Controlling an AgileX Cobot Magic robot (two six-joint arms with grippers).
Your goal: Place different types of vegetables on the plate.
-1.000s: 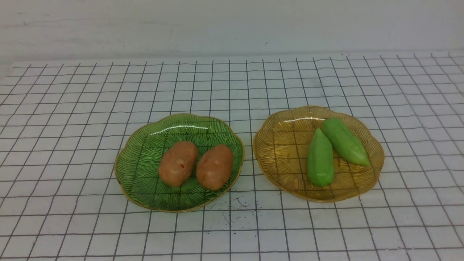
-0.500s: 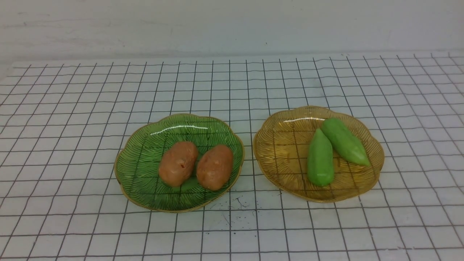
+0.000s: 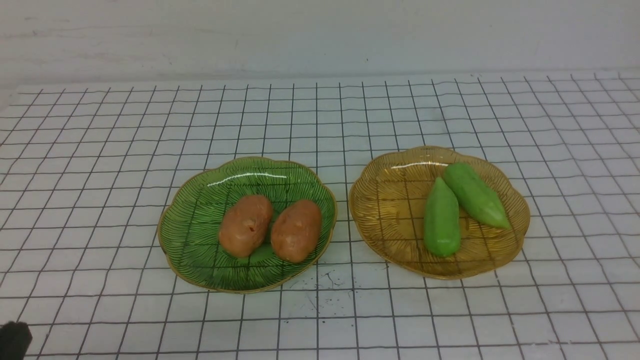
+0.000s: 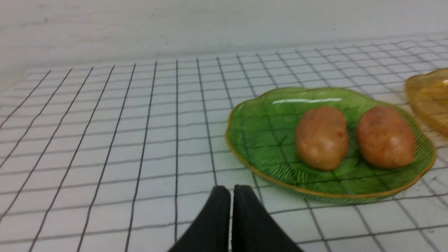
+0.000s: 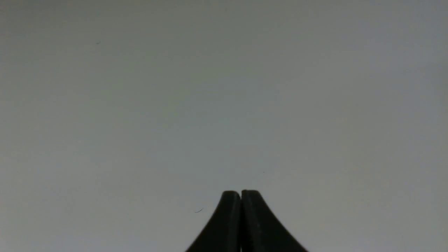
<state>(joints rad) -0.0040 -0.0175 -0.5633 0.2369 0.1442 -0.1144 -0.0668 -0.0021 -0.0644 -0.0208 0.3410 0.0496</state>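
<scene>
Two orange-brown potatoes [image 3: 245, 225] [image 3: 296, 230] lie side by side on a green plate [image 3: 195, 210] left of centre; the left wrist view shows the potatoes [image 4: 321, 137] [image 4: 385, 136] and the green plate [image 4: 259, 129] too. Two light-green cucumber-like vegetables [image 3: 442, 218] [image 3: 476, 195] rest on an amber plate [image 3: 385, 200] to the right. My left gripper [image 4: 231, 190] is shut and empty, short of the green plate's near-left rim; its dark tip [image 3: 12, 340] shows at the front view's lower left corner. My right gripper [image 5: 240, 193] is shut, empty, facing a plain grey surface.
The plates stand on a white cloth with a black grid [image 3: 320, 115], slightly wrinkled. A pale wall [image 3: 320, 35] rises behind the table's far edge. The amber plate's rim [image 4: 425, 94] shows at the edge of the left wrist view.
The dark tip of my left gripper has come into the front view at the lower left corner. Plates and vegetables have not moved.
</scene>
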